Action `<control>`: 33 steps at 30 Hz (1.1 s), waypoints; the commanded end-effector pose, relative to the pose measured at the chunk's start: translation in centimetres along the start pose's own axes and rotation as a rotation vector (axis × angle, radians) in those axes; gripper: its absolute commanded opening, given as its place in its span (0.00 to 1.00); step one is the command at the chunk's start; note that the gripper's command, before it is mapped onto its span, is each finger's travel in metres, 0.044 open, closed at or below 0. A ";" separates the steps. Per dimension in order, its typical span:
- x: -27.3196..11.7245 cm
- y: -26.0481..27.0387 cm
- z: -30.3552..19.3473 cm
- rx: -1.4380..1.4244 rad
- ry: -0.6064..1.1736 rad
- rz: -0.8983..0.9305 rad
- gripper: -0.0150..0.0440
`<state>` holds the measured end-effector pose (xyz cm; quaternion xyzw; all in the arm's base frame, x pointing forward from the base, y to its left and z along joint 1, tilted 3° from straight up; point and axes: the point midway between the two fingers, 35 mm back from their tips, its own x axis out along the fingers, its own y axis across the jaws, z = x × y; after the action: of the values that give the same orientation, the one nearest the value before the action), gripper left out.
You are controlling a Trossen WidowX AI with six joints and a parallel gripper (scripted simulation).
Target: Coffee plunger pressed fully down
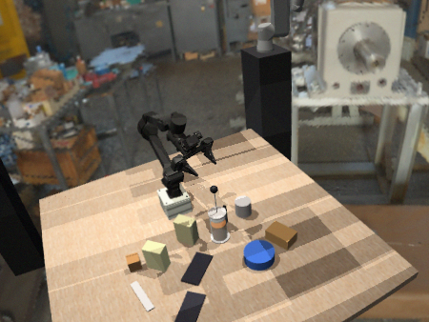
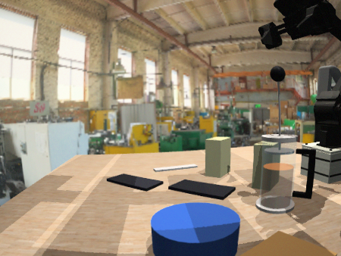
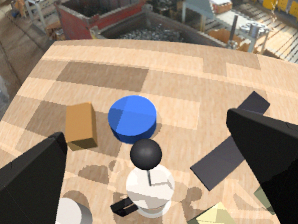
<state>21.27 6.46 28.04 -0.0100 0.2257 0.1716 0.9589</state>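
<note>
1. the arm's black fingers (image 1: 188, 169) (image 2: 270, 35) stand spread almost to their widest above a wooden bench (image 1: 95, 219) (image 2: 95, 189) (image 3: 175, 80), with nothing held between them.
2. below the fingers, the coffee press (image 1: 218, 226) (image 2: 278, 182) (image 3: 150, 190) stands upright on its round base, its black handle (image 2: 311, 174) (image 3: 123, 206) jutting from one side.
3. the plunger's black knob (image 1: 214, 190) (image 2: 277, 73) (image 3: 146, 154) sits lower than the fingers and apart from them, atop a thin rod (image 1: 215, 202) (image 2: 279, 110) that rises high out of the lid; the plunger is up, the pressing undone. in the wrist view the knob appears in the gap between the two fingers.
4. beyond the knob in that same view, a blue disc (image 1: 259, 254) (image 2: 195, 223) (image 3: 132, 117) lies on the bench, a brown block (image 1: 281, 234) (image 2: 289, 246) (image 3: 81, 125) beside it, nearer the left-hand finger in the picture.
5. the right-hand finger in that view partly covers a dark slab (image 1: 196, 269) (image 2: 201, 188) (image 3: 220, 160).
6. also lower than the fingers, a gray cylinder (image 1: 243, 208) (image 3: 70, 211) stands near the press.
</note>
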 end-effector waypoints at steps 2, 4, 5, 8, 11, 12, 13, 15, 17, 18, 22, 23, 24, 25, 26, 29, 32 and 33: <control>-0.1 0.4 -1.1 -0.028 0.021 0.003 1.00; 0.6 0.2 -2.2 -0.026 0.020 -0.001 1.00; 1.0 0.2 -2.9 -0.025 0.020 -0.003 1.00; 2.1 0.0 -5.0 -0.023 0.020 -0.007 1.00; 2.4 0.0 -5.5 -0.024 0.020 -0.004 1.00; 2.4 0.0 -5.5 -0.024 0.020 -0.004 1.00; 2.4 0.0 -5.5 -0.024 0.020 -0.004 1.00; 2.6 0.0 -5.4 -0.024 0.020 -0.004 1.00; 2.9 0.0 -5.4 -0.024 0.020 -0.004 1.00; 3.0 0.0 -5.4 -0.024 0.019 -0.004 1.00; 3.7 0.0 -5.4 -0.025 0.019 -0.004 1.00; 3.8 0.0 -5.4 -0.025 0.019 -0.004 1.00; 4.0 0.0 -5.4 -0.025 0.019 -0.004 1.00; 4.2 0.0 -5.4 -0.025 0.018 -0.004 1.00; 4.3 0.0 -5.4 -0.025 0.018 -0.004 1.00; 4.8 0.0 -5.4 -0.025 0.018 -0.003 1.00; 5.2 0.0 -5.4 -0.025 0.018 -0.003 1.00; 5.4 0.0 -5.4 -0.025 0.017 -0.003 1.00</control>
<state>23.09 7.61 21.19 -0.0249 0.2292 0.1748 0.9572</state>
